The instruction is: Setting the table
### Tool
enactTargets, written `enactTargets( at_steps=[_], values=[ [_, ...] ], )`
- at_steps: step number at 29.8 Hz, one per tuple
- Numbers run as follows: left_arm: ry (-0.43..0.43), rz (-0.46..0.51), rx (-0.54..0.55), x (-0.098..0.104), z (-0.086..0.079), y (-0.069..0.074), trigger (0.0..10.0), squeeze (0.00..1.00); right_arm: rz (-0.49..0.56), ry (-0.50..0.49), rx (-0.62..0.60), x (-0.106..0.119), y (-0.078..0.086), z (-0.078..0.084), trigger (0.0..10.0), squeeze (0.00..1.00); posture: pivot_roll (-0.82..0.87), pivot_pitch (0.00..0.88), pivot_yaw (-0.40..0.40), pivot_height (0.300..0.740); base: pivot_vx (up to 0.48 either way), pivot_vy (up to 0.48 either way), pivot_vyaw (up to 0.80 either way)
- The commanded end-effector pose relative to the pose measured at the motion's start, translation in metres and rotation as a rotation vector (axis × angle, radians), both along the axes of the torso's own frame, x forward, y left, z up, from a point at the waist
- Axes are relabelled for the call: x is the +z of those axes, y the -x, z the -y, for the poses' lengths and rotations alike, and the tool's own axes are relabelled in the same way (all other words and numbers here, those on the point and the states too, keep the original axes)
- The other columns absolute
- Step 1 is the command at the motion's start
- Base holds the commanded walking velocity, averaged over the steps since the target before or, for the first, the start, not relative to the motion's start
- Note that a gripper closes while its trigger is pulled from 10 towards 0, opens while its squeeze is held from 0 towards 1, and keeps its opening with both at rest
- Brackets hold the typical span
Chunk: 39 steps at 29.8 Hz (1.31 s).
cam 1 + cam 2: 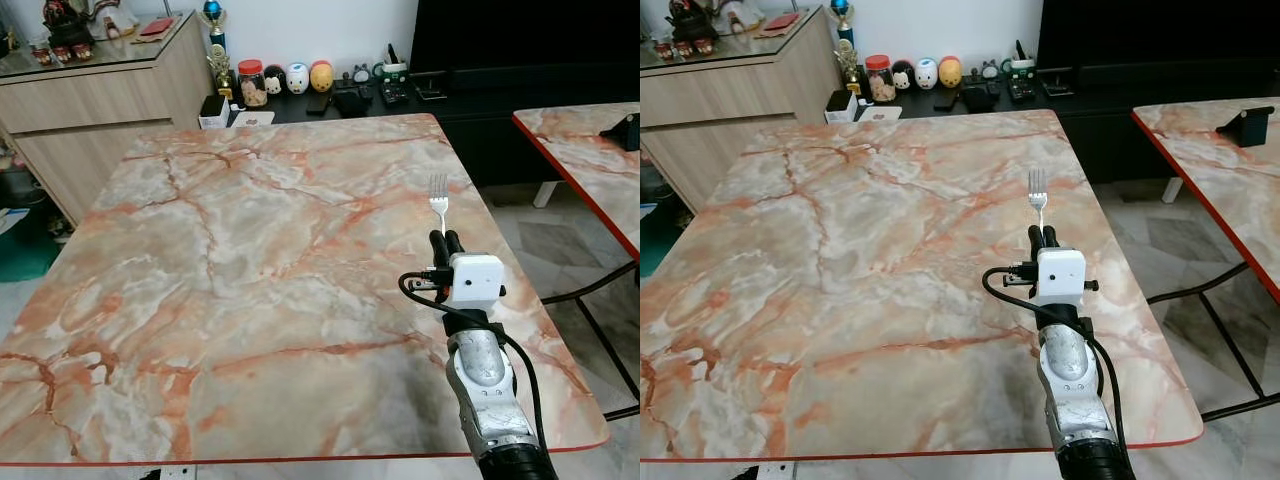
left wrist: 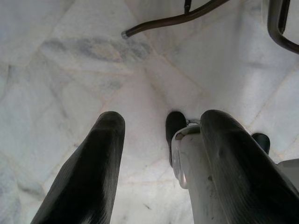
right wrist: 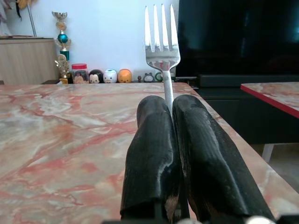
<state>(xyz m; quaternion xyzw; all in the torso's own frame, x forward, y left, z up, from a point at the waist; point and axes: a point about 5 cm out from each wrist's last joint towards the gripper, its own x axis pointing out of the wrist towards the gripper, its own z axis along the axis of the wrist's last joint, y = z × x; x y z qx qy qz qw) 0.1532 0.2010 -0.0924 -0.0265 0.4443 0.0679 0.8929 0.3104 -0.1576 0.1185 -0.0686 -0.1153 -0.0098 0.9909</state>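
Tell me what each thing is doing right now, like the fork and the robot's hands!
fork: pinched by its handle, tines pointing away from the robot.
right gripper: shut on the fork, out over the table's right side.
left gripper: open, holding nothing, hanging over the floor.
table: bare marble top, nothing set on it.

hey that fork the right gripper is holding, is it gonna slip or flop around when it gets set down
Probably stiff: the fork looks like polished metal and stands straight. It may slip, since the right gripper pinches only its thin smooth handle. It likely won't roll.
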Motion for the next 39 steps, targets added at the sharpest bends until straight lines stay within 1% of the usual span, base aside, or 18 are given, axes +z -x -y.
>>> enactTargets(
  at_steps=[1,6,13,19,22,28,39],
  values=[
    [-0.013,-0.015,0.002,0.0,-0.006,0.003,10.0,0.0,0.023,-0.009,0.01,0.009,-0.004,-0.004,10.0,0.0,-0.11,0.0,0.093,0.74,0.0,0.0,0.0],
    [-0.02,-0.009,-0.012,0.001,-0.007,-0.001,10.0,0.0,0.054,-0.005,0.014,0.022,-0.007,-0.003,10.0,0.0,-0.1,0.0,0.086,0.74,0.0,0.0,0.0],
    [-0.034,0.004,-0.012,0.003,-0.01,-0.004,10.0,0.0,0.067,-0.01,0.022,0.028,-0.006,-0.005,10.0,0.0,-0.09,0.0,0.084,0.74,0.0,0.0,0.0],
    [-0.044,0.006,-0.006,0.004,-0.01,-0.006,10.0,0.0,0.06,0.013,0.016,0.034,-0.006,0.002,10.0,0.0,-0.08,0.0,0.069,0.74,0.0,0.0,0.0],
    [-0.042,0.01,-0.004,0.004,-0.009,-0.007,10.0,0.0,0.06,0.007,0.002,0.036,-0.009,0.004,10.0,0.0,-0.08,0.0,0.062,0.74,0.0,-0.242,0.0],
    [-0.038,0.02,0.002,0.005,-0.01,-0.009,10.0,0.0,0.065,0.007,0.016,0.045,-0.013,0.001,10.0,0.0,-0.08,0.0,0.054,0.74,0.0,-0.284,0.0],
    [-0.029,0.027,0.007,0.006,-0.011,-0.01,10.0,0.0,0.06,0.003,0.017,0.046,-0.015,0.001,10.0,0.0,-0.08,0.0,0.054,0.74,0.0,-0.338,0.0]
  ],
)
